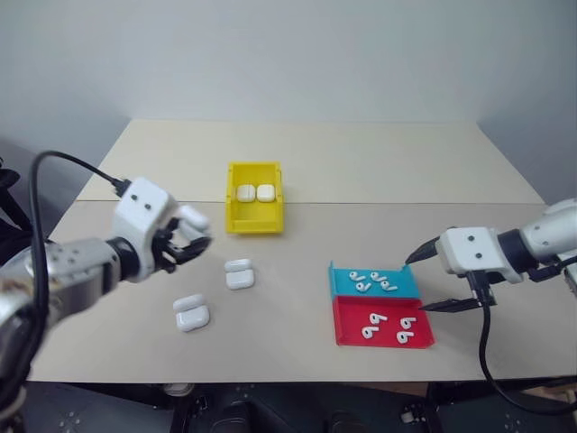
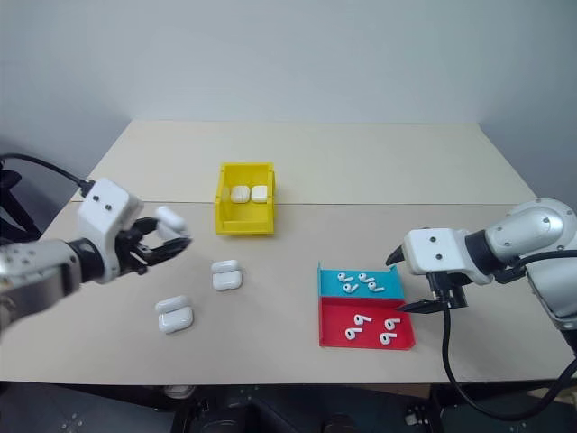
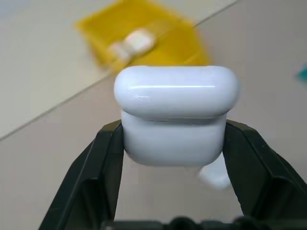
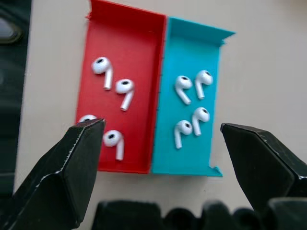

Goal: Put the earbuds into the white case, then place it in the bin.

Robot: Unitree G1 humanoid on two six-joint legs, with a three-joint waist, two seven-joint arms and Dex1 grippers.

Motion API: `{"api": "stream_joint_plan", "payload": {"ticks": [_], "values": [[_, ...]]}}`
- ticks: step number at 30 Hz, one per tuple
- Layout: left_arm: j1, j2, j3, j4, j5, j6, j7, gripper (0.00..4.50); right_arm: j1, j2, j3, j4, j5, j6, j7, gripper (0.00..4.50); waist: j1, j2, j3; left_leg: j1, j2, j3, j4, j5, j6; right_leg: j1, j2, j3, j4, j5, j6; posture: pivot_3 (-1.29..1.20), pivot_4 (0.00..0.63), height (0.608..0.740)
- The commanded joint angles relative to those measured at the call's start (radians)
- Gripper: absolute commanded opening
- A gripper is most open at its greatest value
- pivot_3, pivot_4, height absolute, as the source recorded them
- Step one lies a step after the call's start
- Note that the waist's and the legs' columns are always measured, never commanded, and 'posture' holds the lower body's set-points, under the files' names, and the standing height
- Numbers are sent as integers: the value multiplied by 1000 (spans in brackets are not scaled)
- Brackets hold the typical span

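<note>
My left gripper (image 1: 194, 236) is shut on a white case (image 3: 176, 115) and holds it above the table, left of the yellow bin (image 1: 253, 223). That bin holds two closed white cases (image 1: 255, 192). Two more cases (image 1: 239, 273) (image 1: 191, 313) lie on the table with lids open. Several earbuds lie in the blue tray (image 4: 192, 48), one of them (image 4: 183, 88) near its middle, and several more earbuds (image 4: 125, 91) lie in the red tray (image 4: 139, 57). My right gripper (image 1: 419, 282) hangs open just right of both trays, with nothing between its fingers.
The blue tray (image 1: 406, 287) and red tray (image 1: 352, 316) sit side by side at the front right of the beige table (image 1: 361, 162). A seam crosses the tabletop under the bin. A black cable hangs from each arm.
</note>
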Motion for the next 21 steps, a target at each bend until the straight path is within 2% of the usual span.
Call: {"api": "stream_joint_plan", "payload": {"ticks": [1,2,5,9,11,15,21], "values": [[51,-93,-21,-11,195,-390,-174,2775,-13,-22,17,-120,-9,131,-30,4500,0,0,0,0,0,0,0,0,0,0,0,0,1,0,0,0,150,740],[71,-133,-35,4,240,-486,-211,2775,-12,-21,27,-161,-7,176,-45,4500,0,0,0,0,0,0,0,-2,4,0,0,0,0,0,0,0,150,740],[87,-215,-57,57,301,-625,-278,2775,1,-23,46,-245,-3,250,-67,4500,2,0,-1,0,0,0,2,-5,8,1,0,0,1,0,0,0,150,740],[116,-339,-101,143,309,-804,-419,2775,-16,0,132,-349,-39,351,-110,4500,6,1,-2,0,0,-1,4,-6,10,1,0,0,2,0,0,0,150,740],[139,-362,-125,166,315,-846,-481,2775,-32,8,174,-368,-66,372,-125,4500,3,1,-2,0,0,0,4,-6,11,1,0,0,2,0,0,0,150,740],[208,-401,-171,205,316,-952,-619,2775,-58,29,239,-406,-101,405,-142,3619,-3,1,-2,-1,0,-1,5,-7,11,0,0,0,2,0,0,0,150,740],[276,-456,-197,230,305,-1019,-700,2775,-82,54,349,-402,-204,389,-149,3619,-4,1,-2,-1,0,-2,6,-7,11,1,0,-1,3,0,0,0,150,740]]}}
